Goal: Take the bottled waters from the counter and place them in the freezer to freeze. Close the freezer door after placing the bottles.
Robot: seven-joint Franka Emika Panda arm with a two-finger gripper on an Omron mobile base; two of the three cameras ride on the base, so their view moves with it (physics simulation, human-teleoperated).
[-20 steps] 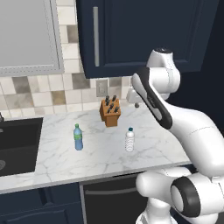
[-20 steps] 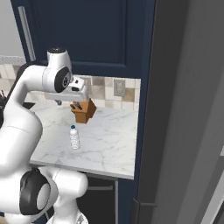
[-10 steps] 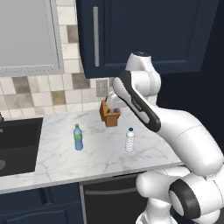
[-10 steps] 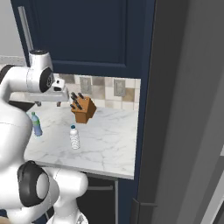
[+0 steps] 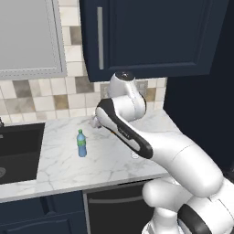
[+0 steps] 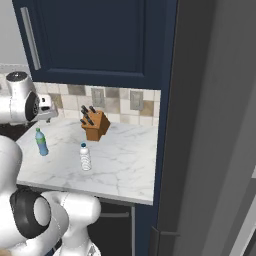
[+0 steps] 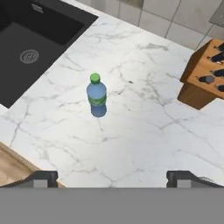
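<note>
Your claw [image 7: 112, 177] hangs high over the table [image 7: 144, 131] with its two tips wide apart and nothing between them. Going left to right: the black sink [image 7: 30, 48], the green-capped blue bottle [image 7: 96, 94] upright in the open, then the knife block [image 7: 203, 74]. The blue-capped clear bottle [image 6: 85, 157] stands apart, nearer the front edge. Descend off-centre and, I judge, a tip clips the cap and topples the bottle toward the sink. Neither label is readable.
</note>
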